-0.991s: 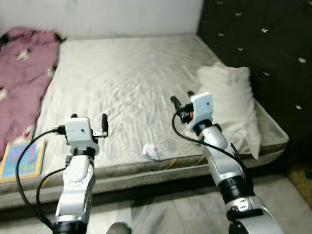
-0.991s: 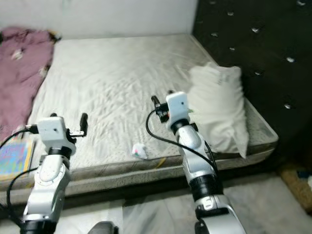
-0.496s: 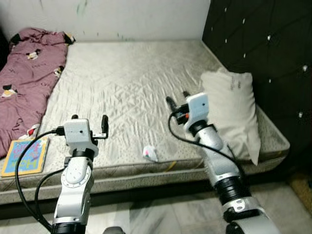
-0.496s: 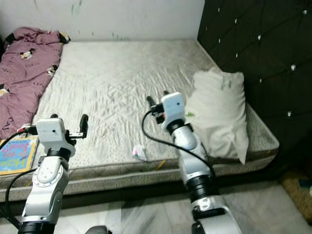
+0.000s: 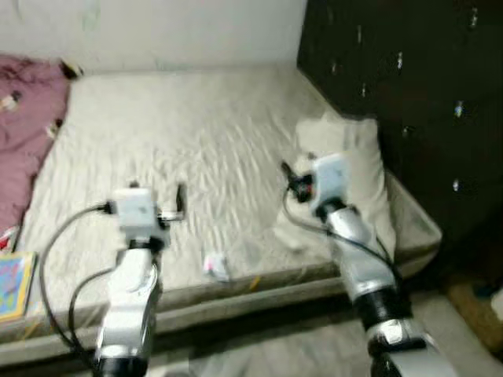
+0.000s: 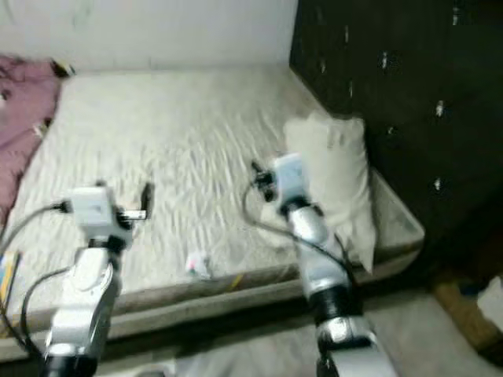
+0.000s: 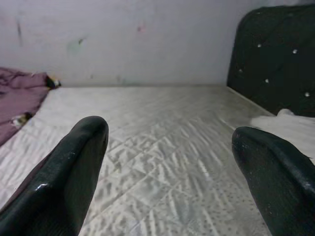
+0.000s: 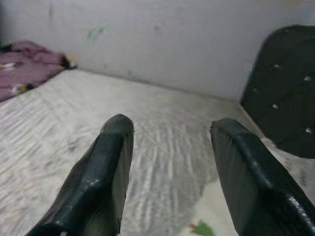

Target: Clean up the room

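A small crumpled white scrap (image 5: 214, 265) lies on the bare mattress (image 5: 173, 133) near its front edge. A white pillow (image 5: 368, 184) rests at the right side by the dark tufted headboard (image 5: 409, 94). A pink blanket (image 5: 20, 133) is heaped at the far left, with a colourful book (image 5: 12, 284) at the front left corner. My left gripper (image 5: 157, 192) hovers open above the mattress, left of the scrap. My right gripper (image 5: 297, 166) is open and empty over the pillow's left edge. In the wrist views both grippers (image 7: 172, 196) (image 8: 172, 189) stand open over the sheet.
A white wall (image 5: 157, 31) runs behind the bed. Grey floor (image 5: 259, 345) lies between me and the mattress front. A tan object (image 5: 475, 294) sits on the floor at the right, below the headboard. The head views are blurred.
The whole view has swung to the right and blurred, so the camera moved. My right gripper now stands over the pillow's left edge. Both grippers stay open and empty.
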Tool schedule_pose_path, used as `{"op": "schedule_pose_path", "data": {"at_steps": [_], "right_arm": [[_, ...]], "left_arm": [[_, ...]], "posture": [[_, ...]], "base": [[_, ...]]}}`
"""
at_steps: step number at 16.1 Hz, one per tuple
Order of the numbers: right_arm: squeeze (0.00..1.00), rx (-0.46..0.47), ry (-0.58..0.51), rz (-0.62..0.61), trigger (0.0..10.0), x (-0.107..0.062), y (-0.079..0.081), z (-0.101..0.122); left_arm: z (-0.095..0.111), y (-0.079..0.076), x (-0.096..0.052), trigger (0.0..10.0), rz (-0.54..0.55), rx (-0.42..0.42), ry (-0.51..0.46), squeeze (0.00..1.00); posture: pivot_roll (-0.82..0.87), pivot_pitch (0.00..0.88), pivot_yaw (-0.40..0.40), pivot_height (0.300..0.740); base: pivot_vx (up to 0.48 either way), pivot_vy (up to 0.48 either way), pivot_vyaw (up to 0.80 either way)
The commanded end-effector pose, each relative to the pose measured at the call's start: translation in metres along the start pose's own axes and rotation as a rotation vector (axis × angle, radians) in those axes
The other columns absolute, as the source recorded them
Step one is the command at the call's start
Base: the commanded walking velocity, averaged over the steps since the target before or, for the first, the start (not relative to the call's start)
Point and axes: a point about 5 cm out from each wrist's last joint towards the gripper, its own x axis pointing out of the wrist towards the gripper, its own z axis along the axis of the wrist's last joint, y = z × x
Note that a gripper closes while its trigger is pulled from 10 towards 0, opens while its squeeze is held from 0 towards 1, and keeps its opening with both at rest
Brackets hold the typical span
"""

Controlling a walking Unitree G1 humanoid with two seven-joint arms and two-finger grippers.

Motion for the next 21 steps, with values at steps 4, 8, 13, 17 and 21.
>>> {"op": "schedule_pose_path", "data": {"at_steps": [4, 8, 13, 17, 21], "right_arm": [[0.00, 0.004, -0.037, 0.039, 10.0, 0.007, 0.013, 0.009], [0.00, -0.004, -0.036, 0.040, 10.0, 0.008, 0.013, 0.008], [0.00, 0.000, -0.038, 0.024, 10.0, 0.008, 0.013, 0.006], [0.00, 0.004, -0.038, 0.013, 10.0, 0.007, 0.009, 0.006], [0.00, -0.003, -0.022, -0.002, 10.0, 0.001, 0.004, 0.000]], "left_arm": [[0.000, 0.016, 0.001, 10.0, 0.075, 0.019, -0.005, 0.00], [0.001, 0.016, 0.003, 10.0, 0.083, 0.030, -0.009, 0.00], [0.004, 0.011, 0.004, 10.0, 0.027, -0.003, -0.014, 0.00], [0.006, 0.005, 0.002, 10.0, -0.013, -0.037, -0.020, 0.00], [0.003, 0.001, 0.000, 10.0, -0.035, -0.030, -0.009, 0.00]], "posture": [[0.12, 0.000, -0.060, 0.740], [0.13, 0.000, -0.053, 0.740], [0.13, 0.000, -0.046, 0.740], [0.11, 0.000, -0.036, 0.740], [0.12, 0.000, -0.040, 0.740]], "base": [[0.000, 0.000, 0.00], [0.000, 0.000, 0.80], [0.000, 0.000, 0.64], [0.149, 0.000, 0.00], [0.307, 0.000, 0.00]]}}
